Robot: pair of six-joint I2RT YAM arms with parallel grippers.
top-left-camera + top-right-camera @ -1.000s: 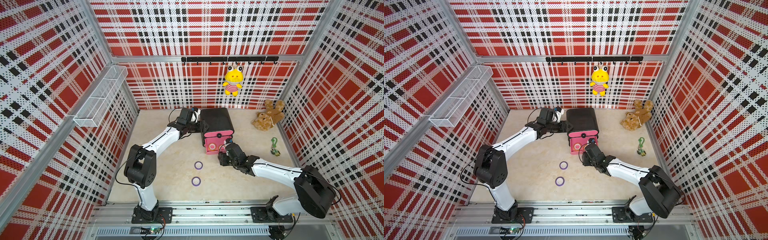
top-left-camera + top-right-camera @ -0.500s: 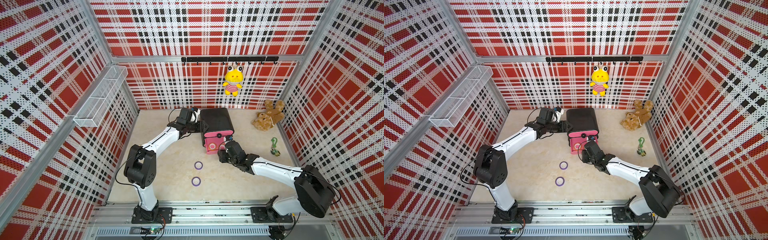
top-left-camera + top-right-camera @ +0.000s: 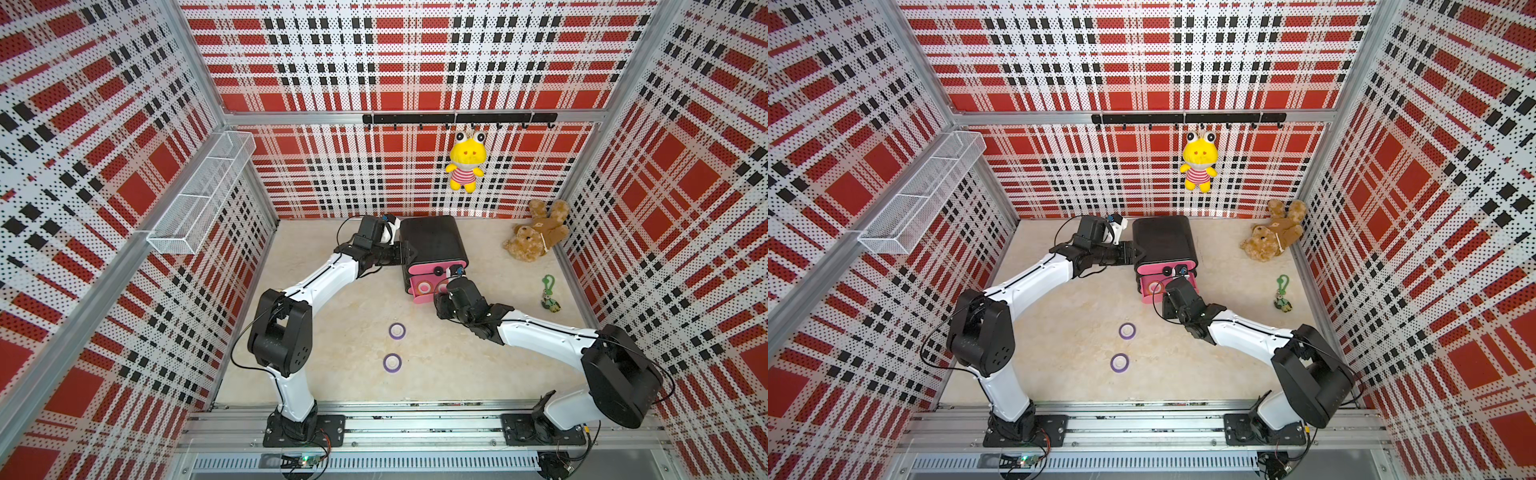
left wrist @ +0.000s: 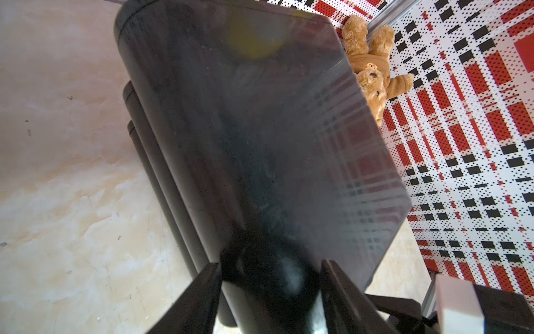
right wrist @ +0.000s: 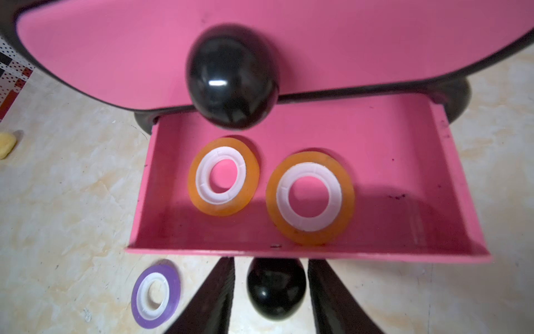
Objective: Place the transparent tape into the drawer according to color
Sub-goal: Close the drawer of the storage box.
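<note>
Two orange rolls (image 5: 224, 176) in drawer (image 5: 404, 162), two purple rolls (image 3: 397, 331) outside, left jaws clamping cabinet (image 3: 432, 239), right jaws apart round knob (image 5: 276, 289)

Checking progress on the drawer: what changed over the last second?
The right gripper edged closer to the open drawer; its jaws now flank the drawer's knob. Nothing taken or released. The left gripper at the cabinet and both purple rolls stayed put.

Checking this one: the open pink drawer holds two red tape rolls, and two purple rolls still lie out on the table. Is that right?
Not quite. The open pink drawer holds two orange rolls, not red; the right wrist view shows them plainly. The two purple rolls do lie out on the table.
</note>
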